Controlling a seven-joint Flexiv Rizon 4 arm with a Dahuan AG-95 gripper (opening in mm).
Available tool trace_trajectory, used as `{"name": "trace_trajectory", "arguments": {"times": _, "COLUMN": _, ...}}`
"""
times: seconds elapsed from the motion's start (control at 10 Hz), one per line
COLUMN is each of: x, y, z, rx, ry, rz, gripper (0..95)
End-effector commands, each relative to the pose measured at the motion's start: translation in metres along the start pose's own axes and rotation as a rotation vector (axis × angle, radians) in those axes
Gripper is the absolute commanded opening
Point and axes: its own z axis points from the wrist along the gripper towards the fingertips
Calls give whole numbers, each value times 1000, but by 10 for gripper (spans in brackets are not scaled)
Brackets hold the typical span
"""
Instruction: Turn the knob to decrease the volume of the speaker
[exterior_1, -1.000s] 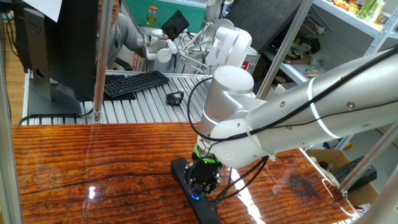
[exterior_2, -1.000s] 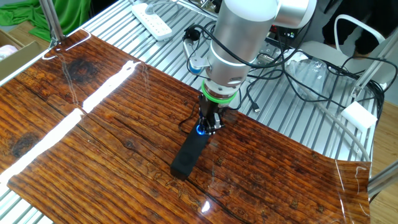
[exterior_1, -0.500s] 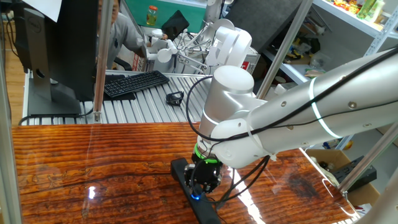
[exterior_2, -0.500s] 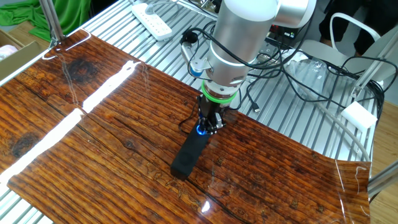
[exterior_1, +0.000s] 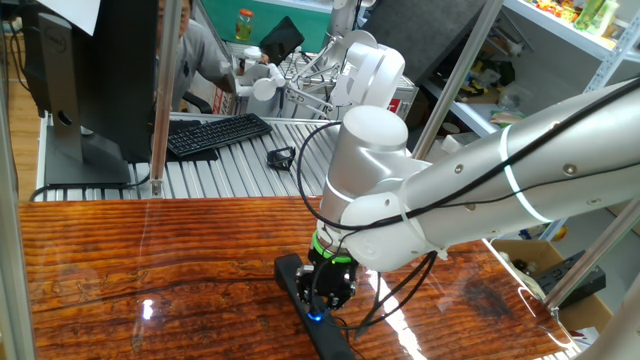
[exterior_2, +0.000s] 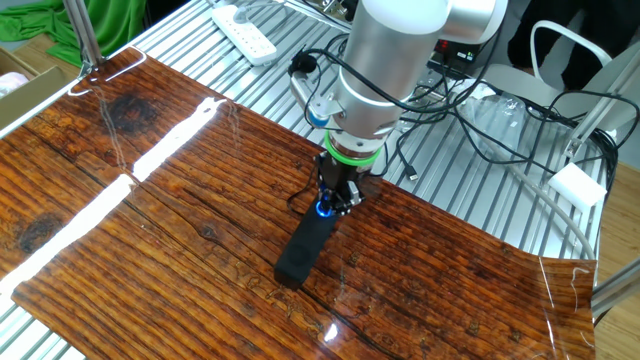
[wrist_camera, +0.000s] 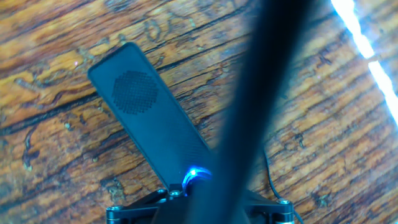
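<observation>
One arm, straight down over the middle of the speaker (exterior_2: 305, 247) lying flat on the wooden table (exterior_2: 150, 230). The gripper (exterior_2: 335, 199) looks clamped around the knob (exterior_2: 322, 209), blue glow peeking out beside it, vertical so the wrist can twist it. Honestly can't confirm the fingers actually touch it.

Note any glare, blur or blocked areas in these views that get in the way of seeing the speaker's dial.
Hand view: a blurred dark band crosses the frame, hiding most of the knob; the speaker is sharp. One fixed view: white glare streaks on the table, and the gripper covers the dial. The other fixed view: glare stripes lie at left, away from the dial.
</observation>
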Motion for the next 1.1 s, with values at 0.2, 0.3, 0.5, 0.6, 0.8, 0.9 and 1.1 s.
{"name": "trace_trajectory", "arguments": {"times": 0.2, "x": 0, "y": 1, "z": 2, "rx": 1, "ry": -2, "rz": -112, "gripper": 0}}
{"name": "trace_trajectory", "arguments": {"times": 0.3, "x": 0, "y": 2, "z": 2, "rx": 7, "ry": -2, "rz": -131, "gripper": 0}}
{"name": "trace_trajectory", "arguments": {"times": 0.5, "x": 0, "y": 2, "z": 2, "rx": 15, "ry": -1, "rz": -188, "gripper": 0}}
{"name": "trace_trajectory", "arguments": {"times": 0.6, "x": 0, "y": 2, "z": 2, "rx": 13, "ry": 3, "rz": -207, "gripper": 0}}
{"name": "trace_trajectory", "arguments": {"times": 0.8, "x": 0, "y": 2, "z": 1, "rx": 21, "ry": 4, "rz": -252, "gripper": 0}}
{"name": "trace_trajectory", "arguments": {"times": 0.9, "x": 1, "y": 2, "z": 1, "rx": 22, "ry": 2, "rz": -267, "gripper": 0}}
{"name": "trace_trajectory", "arguments": {"times": 1.1, "x": 1, "y": 2, "z": 1, "rx": 20, "ry": 4, "rz": -293, "gripper": 0}}
